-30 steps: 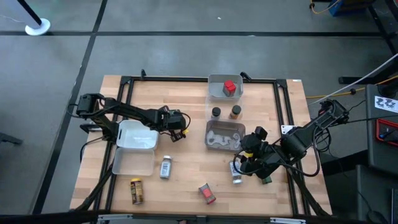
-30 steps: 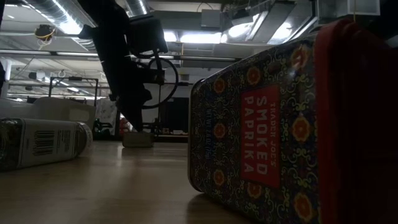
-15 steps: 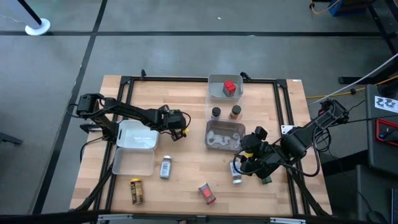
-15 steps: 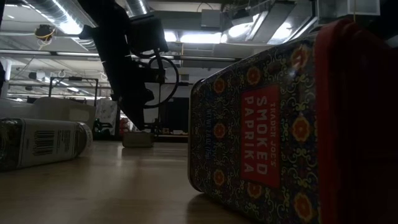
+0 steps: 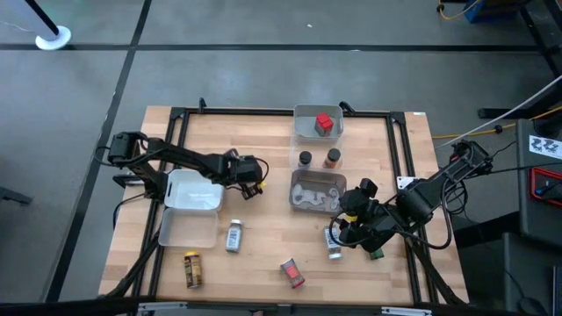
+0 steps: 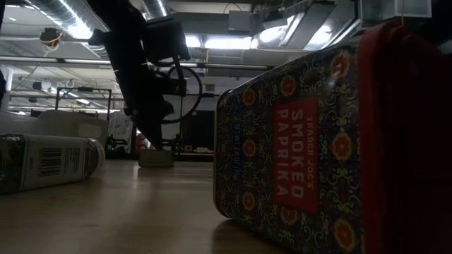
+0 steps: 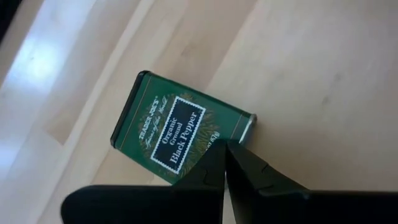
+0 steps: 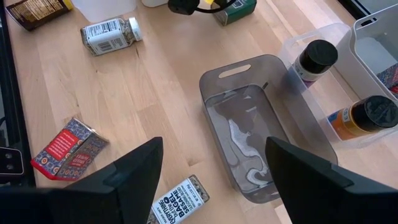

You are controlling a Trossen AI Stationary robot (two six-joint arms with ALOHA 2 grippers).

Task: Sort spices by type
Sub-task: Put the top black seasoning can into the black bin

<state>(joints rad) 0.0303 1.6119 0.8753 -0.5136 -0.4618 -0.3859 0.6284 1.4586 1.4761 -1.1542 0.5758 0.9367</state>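
The counter (image 5: 263, 158) carries four clear trays; the grey tray (image 5: 317, 190) sits near its middle. Two round jars (image 8: 316, 57) stand in the tray just beyond it. Two red boxes, two silver jars, one yellow jar. The right gripper (image 5: 344, 230), fingers spread, hangs beside the grey tray over one silver jar (image 8: 178, 196). The left gripper (image 7: 224, 163), fingers pressed together, hovers over one green tin (image 7: 177, 127).

High view looks straight down on the whole table (image 5: 263, 158). Low view sits at tabletop level, right against the smoked paprika tin (image 6: 296, 152). Left wrist view is close above the black pepper tin (image 7: 177, 127). Right wrist view overlooks the grey tray (image 8: 214, 81), shared with high view.
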